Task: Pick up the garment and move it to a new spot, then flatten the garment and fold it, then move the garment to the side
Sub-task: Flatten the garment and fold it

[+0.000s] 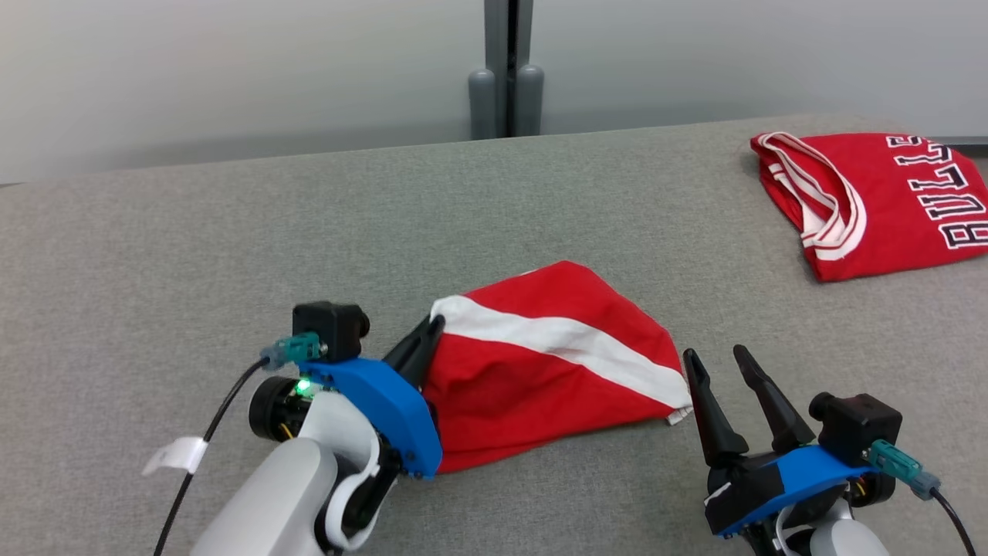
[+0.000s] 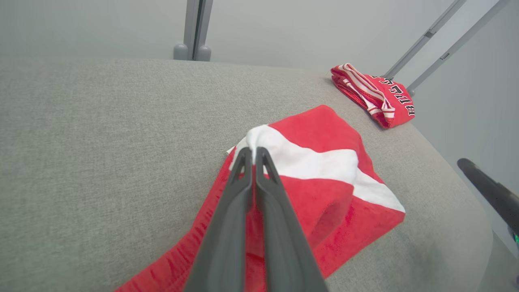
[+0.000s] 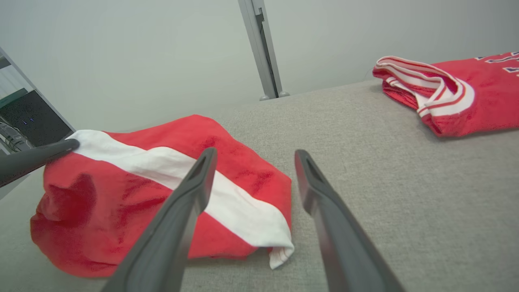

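Your left gripper (image 1: pixel 431 328) was nearest, fingers pinched shut on the white-striped corner of the red garment (image 1: pixel 532 371). The garment lay bunched on the grey surface (image 1: pixel 193 247), well apart from the folded red jersey (image 1: pixel 880 201). Your right gripper (image 1: pixel 714 359) stood open, empty, just beside the garment's jersey-side edge.

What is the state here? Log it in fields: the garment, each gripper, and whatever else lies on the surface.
garment: red with a white stripe, bunched, lying on the grey fabric surface
left gripper: shut on the garment at the stripe's end
right gripper: open, beside the garment's right corner, holding nothing
jersey: red, lettered, folded, far right, apart from the garment
flattening and fold: not yet done
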You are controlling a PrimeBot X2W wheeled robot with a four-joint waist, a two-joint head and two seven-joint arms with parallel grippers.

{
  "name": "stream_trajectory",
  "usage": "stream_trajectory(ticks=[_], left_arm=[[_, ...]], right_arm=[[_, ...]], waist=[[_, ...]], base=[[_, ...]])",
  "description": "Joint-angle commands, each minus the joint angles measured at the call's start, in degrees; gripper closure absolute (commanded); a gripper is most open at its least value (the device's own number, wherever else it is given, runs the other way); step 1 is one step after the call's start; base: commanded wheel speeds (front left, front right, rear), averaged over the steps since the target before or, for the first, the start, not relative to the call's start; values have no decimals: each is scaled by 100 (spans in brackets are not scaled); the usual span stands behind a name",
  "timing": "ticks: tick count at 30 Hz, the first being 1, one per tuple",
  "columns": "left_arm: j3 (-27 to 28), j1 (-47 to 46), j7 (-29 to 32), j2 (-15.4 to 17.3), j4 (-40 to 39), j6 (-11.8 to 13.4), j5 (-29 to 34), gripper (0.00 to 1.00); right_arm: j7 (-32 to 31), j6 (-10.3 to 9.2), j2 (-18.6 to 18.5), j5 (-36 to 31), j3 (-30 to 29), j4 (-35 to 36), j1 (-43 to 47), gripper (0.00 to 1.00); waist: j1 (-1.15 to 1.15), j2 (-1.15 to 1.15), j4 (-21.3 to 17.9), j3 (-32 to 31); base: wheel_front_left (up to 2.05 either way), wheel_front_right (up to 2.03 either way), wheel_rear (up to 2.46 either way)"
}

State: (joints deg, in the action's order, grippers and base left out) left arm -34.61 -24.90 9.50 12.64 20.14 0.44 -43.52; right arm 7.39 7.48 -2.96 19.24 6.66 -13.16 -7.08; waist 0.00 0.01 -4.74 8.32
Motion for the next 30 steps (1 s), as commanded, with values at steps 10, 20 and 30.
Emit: stream_trajectory(ticks=[10,20,30], left_arm=[[-485,1447,337,861,-1488,330,356,100],[-542,1814,506,1100,-1277,983,673,50],[22,1849,404,1175,-2001,1410,351,0]], right_arm=[[-83,3,-3,-62,-29,107,149,0],[-140,3,1,-72,4,146,176,0],[-178,3,2,-104,-81,205,269,0]], waist=[[0,-1,492,-120],[0,-1,582,-241],[0,-1,508,-337]], base=[[0,0,0],[0,0,0],[0,0,0]])
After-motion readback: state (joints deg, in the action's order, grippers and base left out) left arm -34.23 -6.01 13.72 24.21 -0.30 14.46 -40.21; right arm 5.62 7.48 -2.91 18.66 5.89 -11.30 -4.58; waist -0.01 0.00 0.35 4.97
